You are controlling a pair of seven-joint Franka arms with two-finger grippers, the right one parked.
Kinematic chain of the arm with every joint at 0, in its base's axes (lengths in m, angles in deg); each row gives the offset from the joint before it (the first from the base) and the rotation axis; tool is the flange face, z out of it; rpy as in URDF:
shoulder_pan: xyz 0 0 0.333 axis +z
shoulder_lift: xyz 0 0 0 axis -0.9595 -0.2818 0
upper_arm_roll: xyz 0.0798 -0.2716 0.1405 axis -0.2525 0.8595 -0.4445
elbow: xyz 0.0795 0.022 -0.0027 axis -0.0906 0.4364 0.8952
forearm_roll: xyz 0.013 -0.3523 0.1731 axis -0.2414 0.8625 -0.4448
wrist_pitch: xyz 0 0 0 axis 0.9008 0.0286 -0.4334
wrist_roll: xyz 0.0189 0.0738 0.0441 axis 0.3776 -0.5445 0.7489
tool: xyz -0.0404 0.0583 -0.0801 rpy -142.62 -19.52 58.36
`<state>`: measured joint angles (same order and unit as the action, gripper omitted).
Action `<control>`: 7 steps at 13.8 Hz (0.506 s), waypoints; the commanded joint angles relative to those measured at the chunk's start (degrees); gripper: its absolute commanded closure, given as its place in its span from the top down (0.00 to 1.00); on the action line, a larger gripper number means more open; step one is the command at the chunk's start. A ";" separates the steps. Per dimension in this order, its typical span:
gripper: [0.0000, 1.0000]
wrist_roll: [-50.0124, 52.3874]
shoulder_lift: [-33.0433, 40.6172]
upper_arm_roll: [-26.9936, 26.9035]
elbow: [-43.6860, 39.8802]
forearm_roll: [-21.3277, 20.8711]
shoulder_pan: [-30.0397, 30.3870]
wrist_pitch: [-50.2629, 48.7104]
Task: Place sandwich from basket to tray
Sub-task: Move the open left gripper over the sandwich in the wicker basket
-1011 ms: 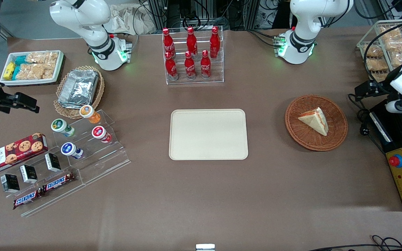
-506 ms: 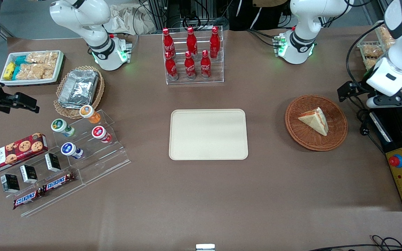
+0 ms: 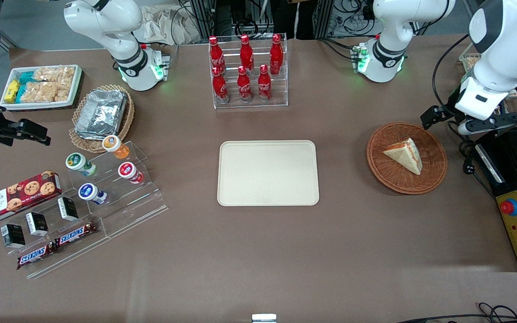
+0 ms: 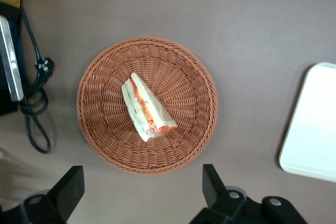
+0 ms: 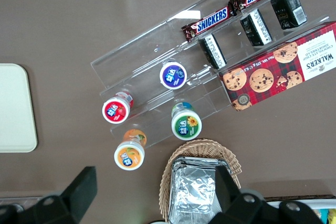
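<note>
The sandwich [image 3: 403, 154] lies in the middle of the basket [image 3: 433, 177], resting on its side with the orange-red filling stripe along one edge; in the left wrist view the sandwich [image 4: 146, 107] is untouched in the basket [image 4: 194, 129]. The basket sits on the brown counter [image 3: 258, 251] toward the working arm's end. The tray [image 3: 268, 173] lies flat near the counter's middle, well apart from the basket, with nothing on it.

The hand [image 3: 467, 122] hangs above the counter just beside the basket's rim, slightly farther from the front camera than the sandwich. In the left wrist view the hand [image 4: 142, 190] has its two fingers [image 4: 71, 187] spread wide with nothing between them.

As I judge it, the task is barely begun: no grasp has been made. Left to do are the descent over the sandwich, the grasp, the lift, the carry and the release on the tray.
</note>
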<state>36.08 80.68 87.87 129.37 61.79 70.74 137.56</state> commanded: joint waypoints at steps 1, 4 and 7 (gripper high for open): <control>1.00 7.20 1.91 0.59 5.48 0.40 -0.19 4.36; 1.00 15.63 1.39 0.68 10.49 0.40 -0.19 9.90; 1.00 23.03 -0.10 0.68 14.80 0.40 -0.10 15.70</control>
<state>54.43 80.38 88.35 141.14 61.82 70.73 149.74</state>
